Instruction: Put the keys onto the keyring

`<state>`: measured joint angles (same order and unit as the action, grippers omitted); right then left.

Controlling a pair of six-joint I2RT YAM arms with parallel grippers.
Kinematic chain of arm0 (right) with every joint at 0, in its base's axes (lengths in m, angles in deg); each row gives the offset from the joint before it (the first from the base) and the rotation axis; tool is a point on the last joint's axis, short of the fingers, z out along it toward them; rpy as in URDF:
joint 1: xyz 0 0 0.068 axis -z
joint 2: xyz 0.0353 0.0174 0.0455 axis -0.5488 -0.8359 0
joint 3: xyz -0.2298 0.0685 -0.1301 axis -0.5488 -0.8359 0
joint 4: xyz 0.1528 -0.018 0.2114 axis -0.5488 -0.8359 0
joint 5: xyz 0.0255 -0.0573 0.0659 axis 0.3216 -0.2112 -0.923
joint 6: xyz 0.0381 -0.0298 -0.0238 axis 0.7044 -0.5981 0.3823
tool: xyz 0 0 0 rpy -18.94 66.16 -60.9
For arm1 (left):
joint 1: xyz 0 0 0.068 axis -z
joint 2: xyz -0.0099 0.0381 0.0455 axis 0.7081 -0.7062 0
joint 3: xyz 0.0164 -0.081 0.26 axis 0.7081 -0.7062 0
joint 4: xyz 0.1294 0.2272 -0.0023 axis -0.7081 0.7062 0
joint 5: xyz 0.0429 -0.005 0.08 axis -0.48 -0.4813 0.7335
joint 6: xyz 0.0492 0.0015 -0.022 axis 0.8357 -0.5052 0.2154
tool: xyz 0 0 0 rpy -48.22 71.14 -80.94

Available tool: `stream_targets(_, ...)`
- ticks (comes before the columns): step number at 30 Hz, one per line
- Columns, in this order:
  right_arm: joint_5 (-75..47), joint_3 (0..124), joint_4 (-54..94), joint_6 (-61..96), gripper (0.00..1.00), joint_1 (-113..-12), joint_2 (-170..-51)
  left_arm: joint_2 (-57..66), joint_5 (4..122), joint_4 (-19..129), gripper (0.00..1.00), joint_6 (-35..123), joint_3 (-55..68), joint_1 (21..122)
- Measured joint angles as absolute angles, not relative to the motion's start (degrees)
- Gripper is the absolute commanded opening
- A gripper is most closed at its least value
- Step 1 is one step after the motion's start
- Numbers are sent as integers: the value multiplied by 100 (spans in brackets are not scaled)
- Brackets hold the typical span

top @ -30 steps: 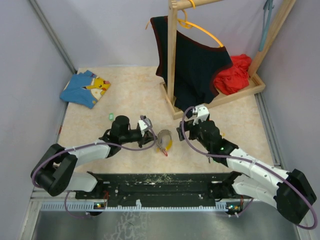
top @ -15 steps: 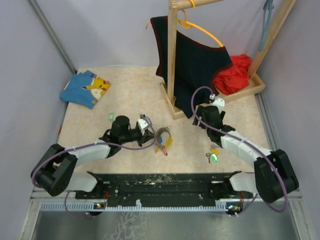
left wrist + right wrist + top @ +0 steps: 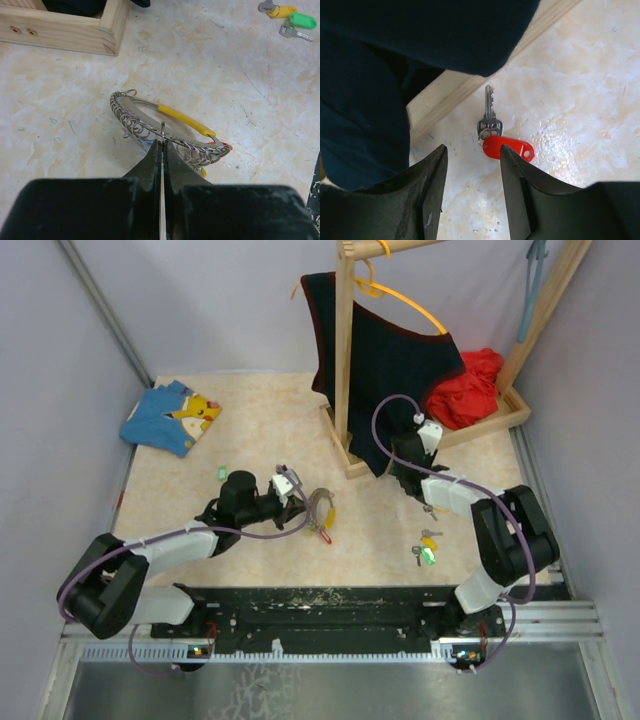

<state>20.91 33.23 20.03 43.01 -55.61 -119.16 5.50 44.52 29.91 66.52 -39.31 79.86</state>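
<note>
While two robot arms reach out over a pale marbled surface, one folded blue cloth with a yellow cartoon figure lies at the far left. Right of it, and nearer, one small green tag lies alone; it is too small to tell whether a key is attached.

Near the middle, the left hand is pinched fully shut on the keyring, gripping the silvery coiled wire on its near side. The keyring is a single curved loop with a yellow sleeve along its far side and a bit of red at its right end. It lies near the wooden rack base without touching it.

One dark garment hangs from one orange hanger on that rack. One red cloth is bunched at the far right end of the base.

The right hand sits by the near edge of the base, its fingers partly open and gripping nothing. Below the gap lies one key with a red tag, its blade pointing at the base.

Nearer, on the right, a key with a yellow tag and a key with a green tag lie close together. Four keys can be made out, all well apart from the keyring.
</note>
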Motion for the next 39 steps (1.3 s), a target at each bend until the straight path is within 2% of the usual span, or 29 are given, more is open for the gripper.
stream_targets(16, 2535, 3749, 1984, 4565, 26, -5548, -12906, 548, 4509, 2993, 1, 6655, -3931, 7986)
stream_targets(21, 2592, 3749, 1990, 4602, 17, -5524, -12921, 548, 4509, 2993, 1, 6655, -3931, 7986)
stream_targets(27, 2618, 3743, 1971, 4607, 1, -5524, -12924, 548, 4505, 2993, 1, 6655, -3931, 7986)
stream_targets(35, 2248, 3417, 1658, 4596, 0, -5609, -12430, 550, 4489, 2993, 1, 6659, -3931, 7986)
stream_targets(39, 1984, 3227, 1322, 4445, 0, -5990, -11949, 575, 4421, 2991, 1, 6722, -3955, 7986)
